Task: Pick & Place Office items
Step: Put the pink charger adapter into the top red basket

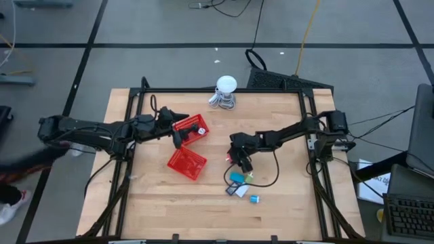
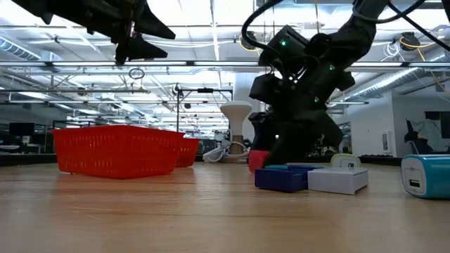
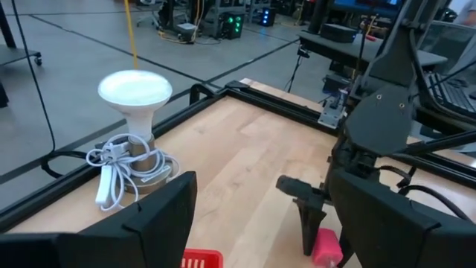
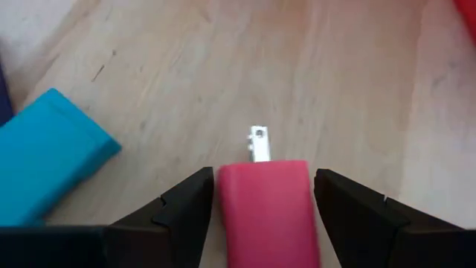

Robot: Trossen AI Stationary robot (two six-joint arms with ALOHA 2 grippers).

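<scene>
Right gripper spread astride pink item on table; L gripper spread over basket

Gadget behind baskets (apart)

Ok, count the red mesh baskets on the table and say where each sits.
2. One red basket lies under the left gripper, toward the table's back. The other red basket sits just in front of it, nearer the table's middle. The first looks partly hidden.
</scene>
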